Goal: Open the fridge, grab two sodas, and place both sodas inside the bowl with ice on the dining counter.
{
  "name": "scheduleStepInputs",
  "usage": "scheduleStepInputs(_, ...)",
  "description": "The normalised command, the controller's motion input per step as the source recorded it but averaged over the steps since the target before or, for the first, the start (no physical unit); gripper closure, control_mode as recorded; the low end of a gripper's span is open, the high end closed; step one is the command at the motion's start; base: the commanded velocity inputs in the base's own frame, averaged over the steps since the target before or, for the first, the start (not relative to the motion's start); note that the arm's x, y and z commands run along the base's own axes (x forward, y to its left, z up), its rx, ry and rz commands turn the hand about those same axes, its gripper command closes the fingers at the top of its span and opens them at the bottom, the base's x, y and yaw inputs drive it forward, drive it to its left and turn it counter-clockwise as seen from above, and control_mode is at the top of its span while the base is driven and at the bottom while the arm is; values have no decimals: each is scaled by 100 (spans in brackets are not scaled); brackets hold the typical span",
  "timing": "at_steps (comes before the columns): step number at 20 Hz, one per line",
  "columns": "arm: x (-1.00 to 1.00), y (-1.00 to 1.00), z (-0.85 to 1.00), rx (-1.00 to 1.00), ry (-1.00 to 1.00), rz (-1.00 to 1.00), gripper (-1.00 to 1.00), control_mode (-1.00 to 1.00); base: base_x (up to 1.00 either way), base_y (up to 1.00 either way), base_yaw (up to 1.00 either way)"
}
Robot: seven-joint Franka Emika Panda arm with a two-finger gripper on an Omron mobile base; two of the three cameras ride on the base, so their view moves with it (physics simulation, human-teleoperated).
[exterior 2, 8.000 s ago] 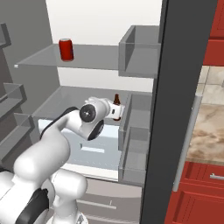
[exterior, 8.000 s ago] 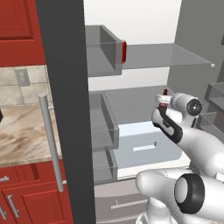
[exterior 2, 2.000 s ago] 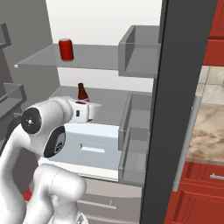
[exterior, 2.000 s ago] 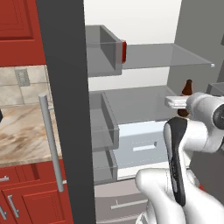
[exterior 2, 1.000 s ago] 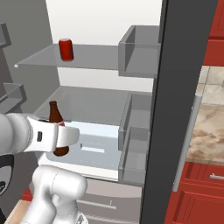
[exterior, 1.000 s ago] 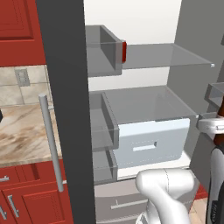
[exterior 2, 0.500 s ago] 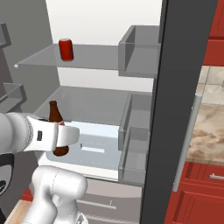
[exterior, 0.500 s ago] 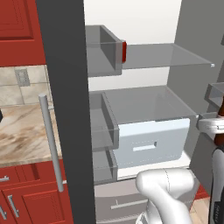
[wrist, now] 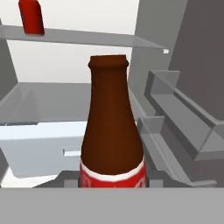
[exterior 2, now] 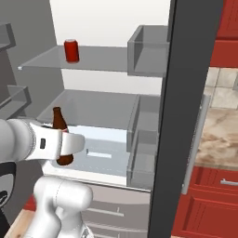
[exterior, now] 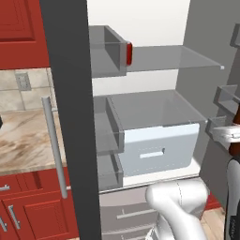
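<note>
We see our gripper [exterior 2: 69, 145] pinching a brown bottle [exterior 2: 61, 135] at lower left of the right base view, before the open fridge [exterior 2: 107, 116], while one red soda [exterior 2: 71, 50] stands on the upper-left shelf.

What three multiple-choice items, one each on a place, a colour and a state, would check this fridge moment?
1. Where does the red soda can stand?
A. on the fridge's upper glass shelf
B. in the white drawer
C. on the marbled countertop

2. What colour is the bottle in the gripper?
A. green with a yellow band
B. brown with a red and white label
C. clear blue

3. What state is the fridge in?
A. both doors shut
B. open, interior showing
C. only a bottom drawer pulled out

Answers: 1 A, the can sits at the left end of that shelf in the right base view. 2 B, the hand view shows it close up. 3 B, shelves, door bins and the white drawer are exposed.
</note>
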Motion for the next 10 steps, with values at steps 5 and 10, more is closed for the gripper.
scheduleStepInputs(5,0,0,0,0,0,0,100,100,-64,-1,-3)
scheduleStepInputs(10,0,0,0,0,0,0,100,100,-46,4,-2)
